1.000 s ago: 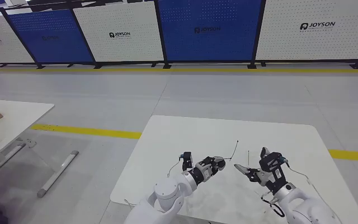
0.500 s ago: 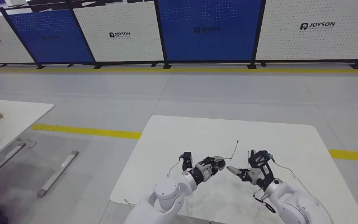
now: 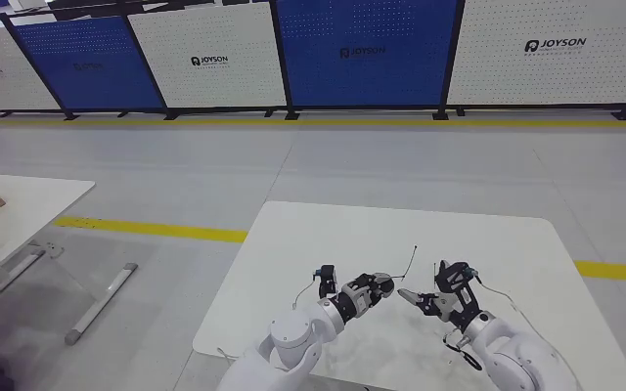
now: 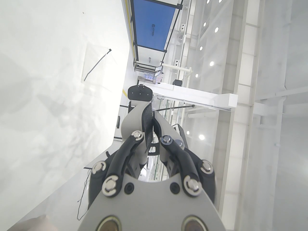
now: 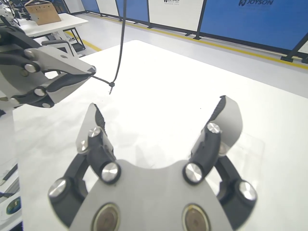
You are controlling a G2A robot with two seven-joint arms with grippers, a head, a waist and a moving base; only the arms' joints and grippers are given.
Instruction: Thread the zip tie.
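Zip tie, thin black plastic, rises above the white rectangular table, its end pinched by the left gripper. Beside it the right gripper hangs spread wide. A second black tie lies on clear film.

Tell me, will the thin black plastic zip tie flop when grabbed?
The thin black plastic zip tie arcs unsupported from the left gripper: probably springy, not limp. Being so thin, it is likely light and easily deflected.
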